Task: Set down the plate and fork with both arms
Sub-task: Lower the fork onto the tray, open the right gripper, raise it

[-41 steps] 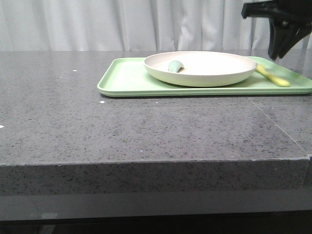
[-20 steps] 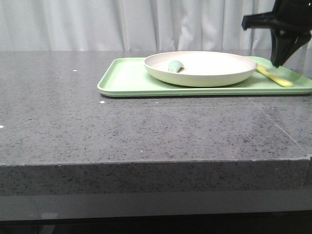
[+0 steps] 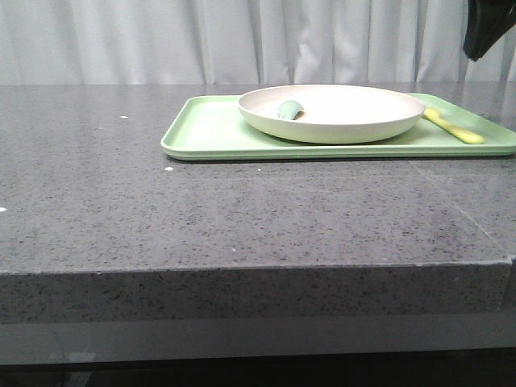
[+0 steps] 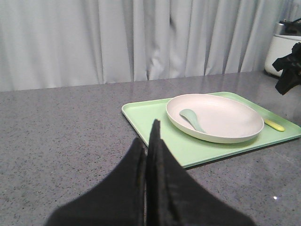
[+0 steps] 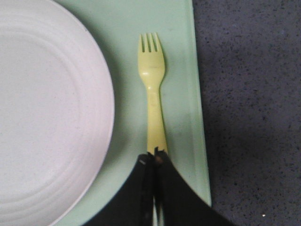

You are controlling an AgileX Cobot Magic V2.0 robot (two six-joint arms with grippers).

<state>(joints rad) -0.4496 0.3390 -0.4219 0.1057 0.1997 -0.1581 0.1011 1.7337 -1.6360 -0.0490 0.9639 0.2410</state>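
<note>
The cream-white plate (image 3: 347, 121) lies on a light-green tray (image 3: 210, 133) at the back right of the table. The pale-yellow fork (image 3: 454, 126) lies on the tray just right of the plate. My right gripper (image 5: 155, 155) is shut and empty, held high above the fork's handle end (image 5: 156, 127); in the front view only part of it (image 3: 486, 32) shows at the top right corner. My left gripper (image 4: 146, 132) is shut and empty, over bare table short of the tray's near corner (image 4: 141, 115). The plate (image 4: 225, 120) and fork (image 4: 274, 125) also show there.
A small grey-green spoon (image 3: 289, 109) lies inside the plate. A white appliance (image 4: 282, 47) stands beyond the tray's far end. A grey curtain hangs behind the grey speckled table (image 3: 242, 218), whose front edge crosses the front view.
My right gripper has risen up and to the right, away from the fork, nearly leaving the front view. The fork, plate and tray lie where they were.
</note>
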